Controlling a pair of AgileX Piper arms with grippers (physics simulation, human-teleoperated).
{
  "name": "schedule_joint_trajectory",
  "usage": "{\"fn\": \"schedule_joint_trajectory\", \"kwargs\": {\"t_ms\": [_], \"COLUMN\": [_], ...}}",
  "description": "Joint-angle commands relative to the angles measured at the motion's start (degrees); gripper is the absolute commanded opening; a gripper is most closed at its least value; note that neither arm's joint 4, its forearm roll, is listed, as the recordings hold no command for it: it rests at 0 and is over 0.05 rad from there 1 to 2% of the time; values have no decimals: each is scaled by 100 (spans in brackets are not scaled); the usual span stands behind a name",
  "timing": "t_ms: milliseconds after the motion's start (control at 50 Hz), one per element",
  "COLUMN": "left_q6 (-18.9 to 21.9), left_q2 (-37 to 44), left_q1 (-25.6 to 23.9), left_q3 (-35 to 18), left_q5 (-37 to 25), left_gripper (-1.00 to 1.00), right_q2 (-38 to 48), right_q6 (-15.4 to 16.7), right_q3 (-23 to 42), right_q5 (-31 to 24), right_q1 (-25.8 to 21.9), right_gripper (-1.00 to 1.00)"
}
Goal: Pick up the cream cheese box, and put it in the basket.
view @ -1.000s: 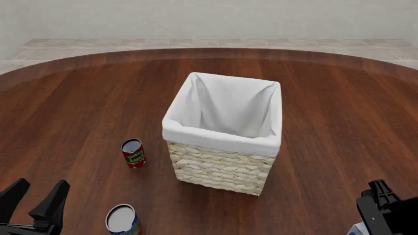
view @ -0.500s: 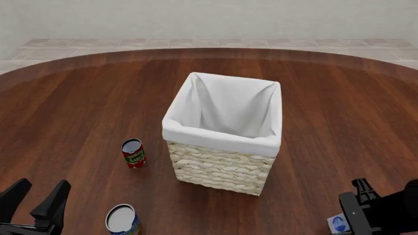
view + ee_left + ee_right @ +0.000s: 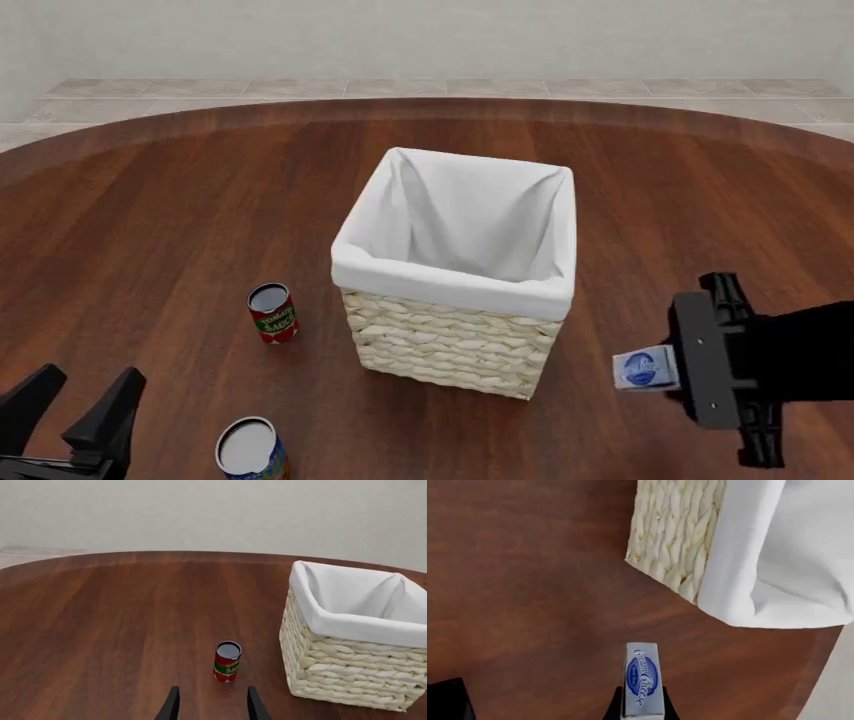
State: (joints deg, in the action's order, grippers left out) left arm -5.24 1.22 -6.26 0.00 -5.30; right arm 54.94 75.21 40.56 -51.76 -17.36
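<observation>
The cream cheese box (image 3: pixel 641 371), pale grey-blue with a dark blue oval, hangs above the table to the right of the basket (image 3: pixel 451 345), at about its mid height and apart from it. My right gripper (image 3: pixel 667 372) is shut on the cream cheese box (image 3: pixel 642 680), whose narrow face with the script shows between the fingers in the right wrist view. There the basket (image 3: pixel 684 535) fills the area ahead. My left gripper (image 3: pixel 74 408) stands open and empty at the front left, its fingers (image 3: pixel 172 706) pointing toward the red-labelled can.
A red-labelled can (image 3: pixel 272 312) stands upright on the wood table (image 3: pixel 160 220) left of the basket, also the red-labelled can (image 3: pixel 227 661) ahead of my left gripper. A blue-labelled can (image 3: pixel 250 448) stands near the front edge beside my left gripper.
My right gripper has risen from the front right corner and moved up and left toward the basket, carrying the cream cheese box. The left arm has stayed put.
</observation>
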Motion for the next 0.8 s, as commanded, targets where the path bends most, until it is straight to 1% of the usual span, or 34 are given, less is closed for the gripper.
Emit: {"fn": "schedule_joint_trajectory", "kwargs": {"t_ms": [20,40,60,80,100,120,160,200,220,240,260,320,340,360,380,420,440,460,500,560,580,640,680,700,720,740,760,780,800], "left_q6": [-12,-15,-15,-17,-17,-11,-11,7,7,-11,-11,-11,-16,4,84,115,93,92,95,100,93,81,75,76,75,77,80,80,67], "left_q2": [-31,-36,-33,-33,-33,-33,-34,-45,-46,-40,-40,-42,-44,-53,-72,-65,-59,-60,-65,-68,-67,-68,-68,-69,-70,-73,-78,-78,-80], "left_q1": [-19,-19,-22,-24,-24,-28,-29,-33,-33,-24,-24,-19,-17,-7,-2,-29,-39,-44,-56,-60,-59,-42,-37,-40,-43,-46,-46,-46,-39], "left_q3": [0,0,0,0,0,0,0,0,0,0,0,0,0,0,0,0,0,0,0,0,0,0,0,0,0,0,0,0,0], "left_q5": [-10,-11,-11,-11,-11,-10,-10,-10,-10,-12,-11,-12,-12,-11,-1,-3,-5,-4,-2,-1,-2,-3,-3,-3,-2,-1,3,3,3], "left_gripper": [100,100,100,100,100,100,100,100,100,100,100,100,100,100,100,100,100,100,100,100,100,100,100,100,100,100,100,100,100], "right_q2": [-599,-640,-654,-662,-662,-668,-715,-870,-870,-935,-935,-1084,-1119,-1163,-1176,-1201,-1203,-1226,-1220,-1259,-1281,-1242,-1224,-1169,-1042,-955,-903,-901,-885], "right_q6": [-1035,-1042,-1257,-1360,-1360,-1525,-1472,-1686,-1686,-2079,-2079,-2282,-2473,-2763,-2962,-3226,-3295,-3304,-3490,-3571,-3711,-4152,-4320,-4383,-4600,-4935,-5243,-5243,-5484], "right_q3": [848,856,1009,1090,1091,1270,1244,1348,1349,1556,1558,1570,1719,2030,2295,2727,2865,2932,3137,3154,3163,3415,3505,3539,3633,3829,3983,3985,4037], "right_q5": [-815,-861,-901,-910,-911,-894,-880,-806,-806,-781,-782,-852,-863,-867,-862,-874,-877,-867,-830,-714,-693,-467,-276,-186,-113,3,52,51,183], "right_q1": [-746,-763,-887,-950,-950,-1008,-996,-1255,-1255,-1569,-1570,-1803,-1944,-2206,-2363,-2599,-2654,-2697,-2774,-2761,-2861,-2898,-2889,-2796,-2674,-2606,-2641,-2641,-2658], "right_gripper": [-100,-100,-100,-100,-100,-100,-100,-100,-100,-100,-100,-100,-100,-100,-100,-100,-100,-100,-100,-100,-100,-100,-100,-100,-100,-100,-100,-100,-100]}}
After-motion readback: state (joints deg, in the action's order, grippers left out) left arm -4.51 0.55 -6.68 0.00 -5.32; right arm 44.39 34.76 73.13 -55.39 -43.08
